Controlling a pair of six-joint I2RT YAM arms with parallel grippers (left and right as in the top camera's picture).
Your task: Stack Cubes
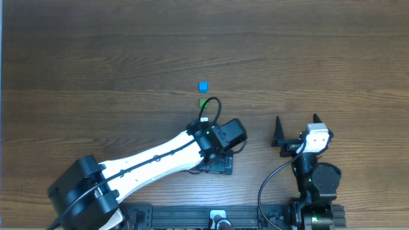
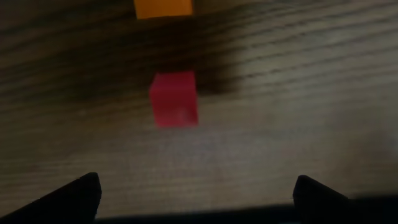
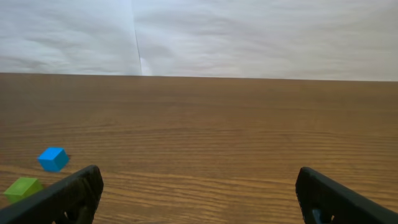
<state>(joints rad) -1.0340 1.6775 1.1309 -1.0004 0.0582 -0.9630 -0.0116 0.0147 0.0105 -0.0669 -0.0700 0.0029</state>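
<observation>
Tabletop (image 1: 96,51), red cube (image 2: 174,99) before spread left tool (image 2: 198,186), orange cube (image 2: 163,7) beyond, right tool (image 3: 199,180) spread too

Left wrist view dim, shadowed; others evenly lit.

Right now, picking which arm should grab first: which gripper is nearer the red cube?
Left. The left gripper hangs open close above the red cube; the right gripper stands open, well apart to the right.
</observation>
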